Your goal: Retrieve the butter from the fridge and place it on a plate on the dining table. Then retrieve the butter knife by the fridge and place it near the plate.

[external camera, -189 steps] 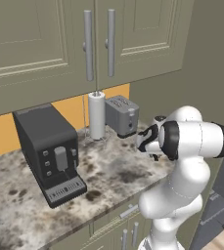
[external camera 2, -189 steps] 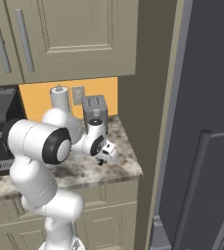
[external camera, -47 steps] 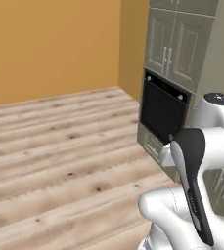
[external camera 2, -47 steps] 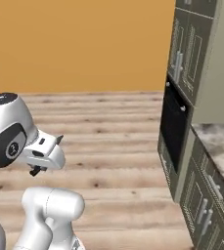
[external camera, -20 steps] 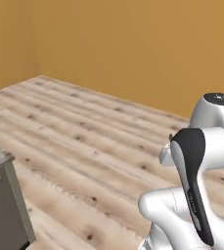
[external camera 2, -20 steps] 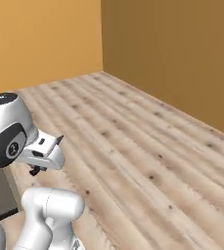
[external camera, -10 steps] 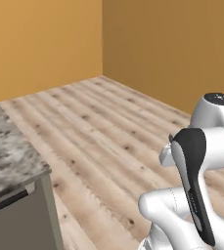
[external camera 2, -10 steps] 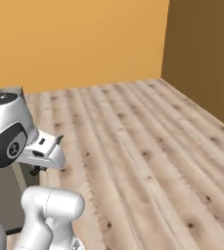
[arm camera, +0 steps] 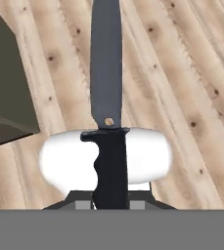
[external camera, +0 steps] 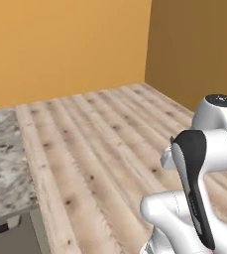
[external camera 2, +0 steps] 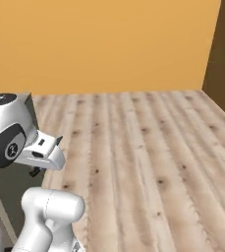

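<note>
Clamping the dark slim butter knife [arm camera: 108, 161] by its black moulded handle, the two-finger gripper [arm camera: 111, 202] sits at 6 o'clock in the hand view, jaws narrow. Knife's long axis runs straight out toward 12 o'clock, grey blade over pale wood plank floor [arm camera: 182, 73]. Grey-brown speckled marble dining table [external camera: 3, 163] edge lies at 9 o'clock in left base view; plate placement likely that way. Orange wall [external camera 2: 99, 44] beyond.
</note>
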Robot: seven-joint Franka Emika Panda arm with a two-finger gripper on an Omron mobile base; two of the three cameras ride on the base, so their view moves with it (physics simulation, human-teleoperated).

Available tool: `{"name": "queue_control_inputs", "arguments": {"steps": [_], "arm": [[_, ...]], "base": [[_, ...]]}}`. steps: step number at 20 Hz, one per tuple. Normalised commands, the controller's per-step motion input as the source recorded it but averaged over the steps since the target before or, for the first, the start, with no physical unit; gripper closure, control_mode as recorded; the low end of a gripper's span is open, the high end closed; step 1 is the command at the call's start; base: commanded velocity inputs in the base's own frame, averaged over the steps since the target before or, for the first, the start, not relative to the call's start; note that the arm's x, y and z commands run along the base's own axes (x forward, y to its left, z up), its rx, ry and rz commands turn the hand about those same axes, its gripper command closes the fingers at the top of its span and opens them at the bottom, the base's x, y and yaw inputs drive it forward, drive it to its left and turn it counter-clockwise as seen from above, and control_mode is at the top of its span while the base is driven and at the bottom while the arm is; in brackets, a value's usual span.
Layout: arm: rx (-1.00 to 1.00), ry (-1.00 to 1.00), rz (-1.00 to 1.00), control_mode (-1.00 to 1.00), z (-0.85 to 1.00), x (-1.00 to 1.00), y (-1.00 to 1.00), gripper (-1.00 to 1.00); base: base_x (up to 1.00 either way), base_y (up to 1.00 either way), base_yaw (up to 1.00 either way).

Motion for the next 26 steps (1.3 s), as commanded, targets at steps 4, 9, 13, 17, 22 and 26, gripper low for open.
{"name": "queue_control_inputs", "arguments": {"steps": [4, 9, 13, 17, 22, 26], "arm": [[0.0, 0.0, 0.0, 1.0, 0.0, 0.0, 0.0, 1.0], [0.0, 0.0, 0.0, 1.0, 0.0, 0.0, 0.0, 1.0], [0.0, 0.0, 0.0, 1.0, 0.0, 0.0, 0.0, 1.0], [0.0, 0.0, 0.0, 1.0, 0.0, 0.0, 0.0, 1.0], [0.0, 0.0, 0.0, 1.0, 0.0, 0.0, 0.0, 1.0], [0.0, 0.0, 0.0, 1.0, 0.0, 0.0, 0.0, 1.0]], "base": [[1.0, -1.0, 0.4], [1.0, -0.75, 0.41], [1.0, -0.58, 0.44], [1.0, -0.63, 0.47], [1.0, -0.49, 0.48], [1.0, -0.54, 0.51]]}}
